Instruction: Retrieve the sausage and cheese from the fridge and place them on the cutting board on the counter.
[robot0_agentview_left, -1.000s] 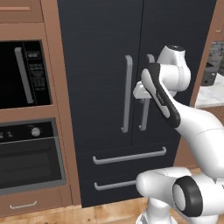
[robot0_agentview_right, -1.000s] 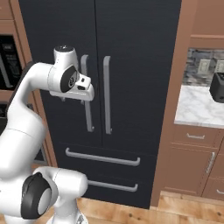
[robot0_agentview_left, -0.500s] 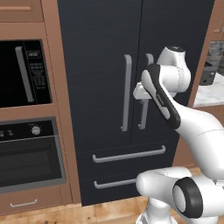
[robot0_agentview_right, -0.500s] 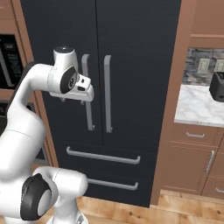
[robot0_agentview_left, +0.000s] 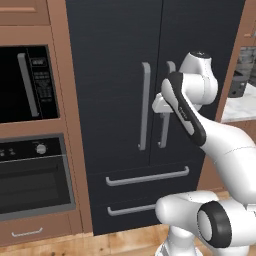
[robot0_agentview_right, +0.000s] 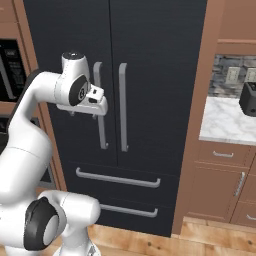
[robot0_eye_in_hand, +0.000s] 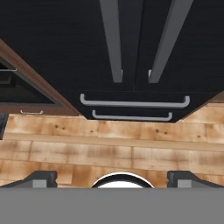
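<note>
White arm reaches up in front of the fridge (robot0_agentview_left: 115, 75), its hand (robot0_agentview_right: 95, 106) hanging just before the two long grey door handles (robot0_agentview_right: 122, 107), fingers spread wide and holding nothing. Both doors are shut, and so are the two lower drawers (robot0_eye_in_hand: 134, 109). Beyond, at one side, stands a black wall oven (robot0_agentview_left: 30, 175); at the other, a marble countertop (robot0_agentview_right: 227, 122) carries a dark toaster (robot0_agentview_right: 248, 98).

Glossy white rounded arm (robot0_agentview_left: 225, 145) with dark joint bands.
</note>
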